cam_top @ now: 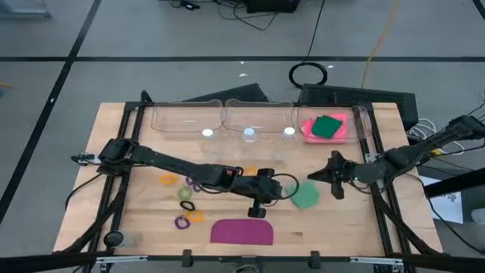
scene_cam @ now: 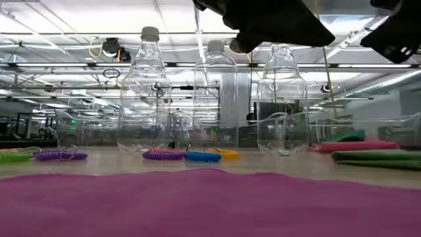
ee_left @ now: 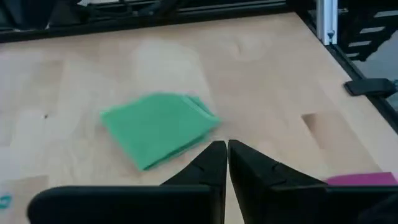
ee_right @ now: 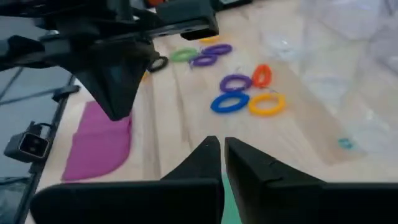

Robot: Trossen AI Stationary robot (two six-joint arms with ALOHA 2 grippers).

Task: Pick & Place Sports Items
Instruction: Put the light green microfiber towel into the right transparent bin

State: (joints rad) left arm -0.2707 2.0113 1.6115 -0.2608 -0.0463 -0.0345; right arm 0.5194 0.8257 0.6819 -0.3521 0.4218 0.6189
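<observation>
Left pincer (cam_top: 267,203) over counter (cam_top: 114,159) middle, fingers together, empty, light green cloth (cam_top: 305,196) just beside. Right pincer (cam_top: 330,176) near same cloth, together. Purple cloth (cam_top: 242,231) at front edge.

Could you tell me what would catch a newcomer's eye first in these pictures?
Probably the two dark arms meeting mid-table: the left gripper and the right gripper flank a light green piece, both with fingers closed and empty. Next, the big purple piece at the near edge, and the pink piece with a dark green one on it in a clear bin at the back right. Bright rings scatter at the left.
</observation>
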